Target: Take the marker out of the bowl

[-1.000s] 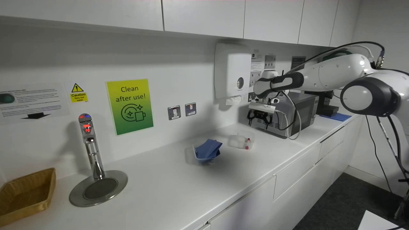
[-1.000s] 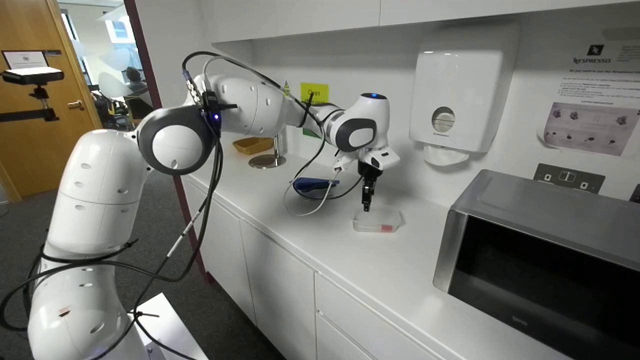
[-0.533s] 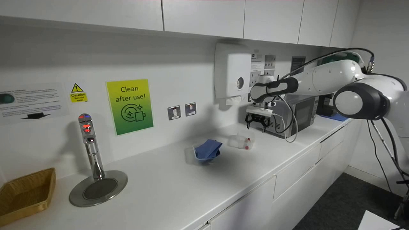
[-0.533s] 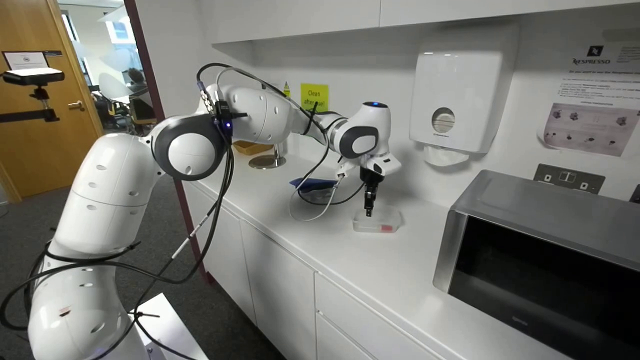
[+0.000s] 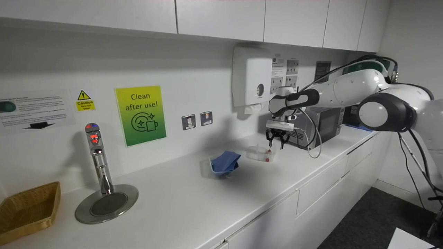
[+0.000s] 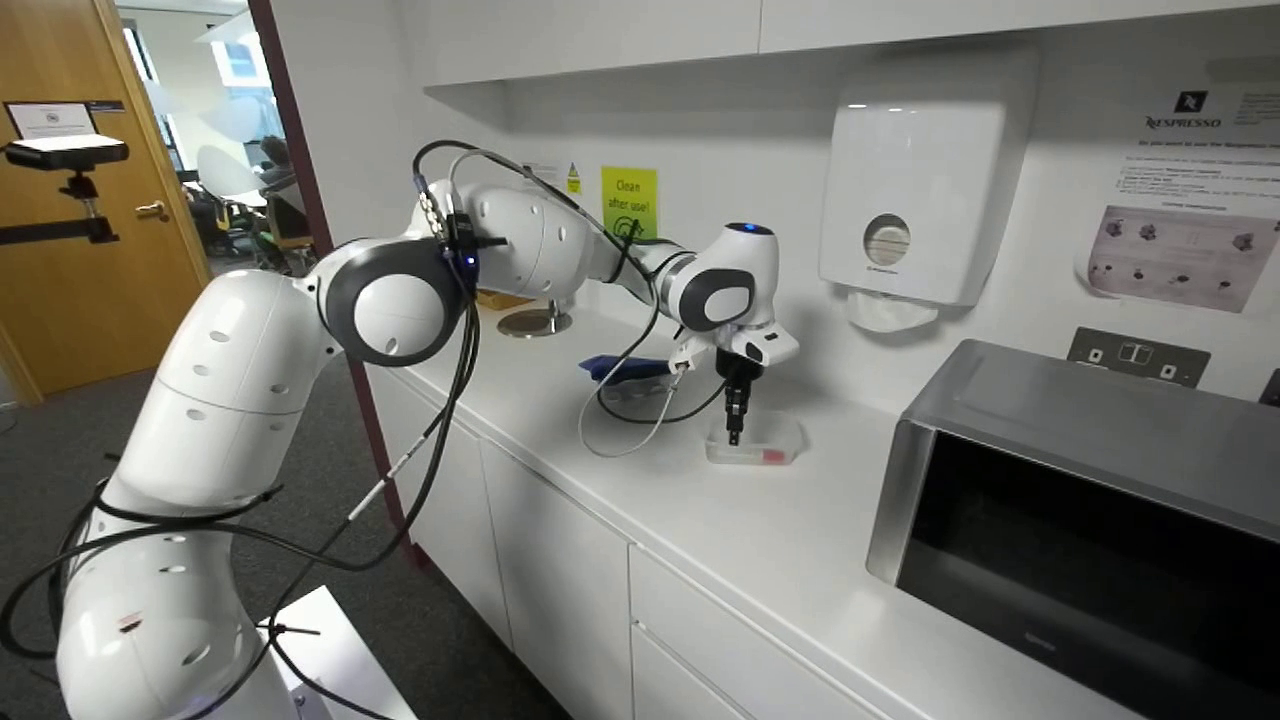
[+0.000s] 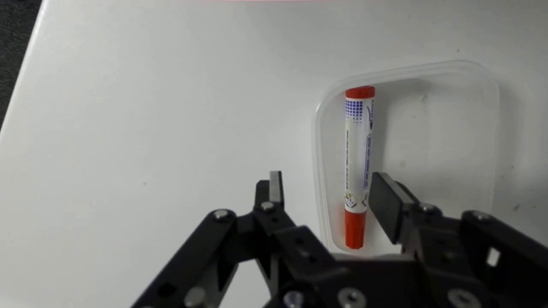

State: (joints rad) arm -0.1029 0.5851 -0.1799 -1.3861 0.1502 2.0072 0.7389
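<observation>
Wrist view: your Robotiq gripper [image 7: 328,192] is partly open and holds nothing. The finger [image 7: 276,189] on the counter-edge side stands over bare countertop [image 7: 150,128], outside the clear plastic food container [image 7: 317,141]; the opposite pad [image 7: 385,204] stands over its interior, lined up just beside the barrel of the red-and-white marker [image 7: 358,158]. Whether pad and barrel touch cannot be told. In an exterior view the fingertips [image 6: 735,436] overlap the container wall, and their depth relative to the rim is not determinable. The marker lies flat inside the container, close along the side wall that falls between your fingers. Step in hand is judged to be alignment ahead of the grasp. Closing from here would likely trap that wall with the marker. You should shift toward the interior until both fingers straddle the barrel within the rim, narrowing the spread to suit the slim gap beside the wall. Closing direction runs across the barrel and is satisfactory; retain it. Pads appear biased toward the lower red end in the wrist view, so favour mid-barrel. The barrel may roll if a single pad meets it early. Descend straight, close gently, clear the rim before travelling sideways. Blue cloth [image 5: 226,162] and microwave [image 6: 1080,490], in both exterior views, stand apart from the container; no obstruction expected.
</observation>
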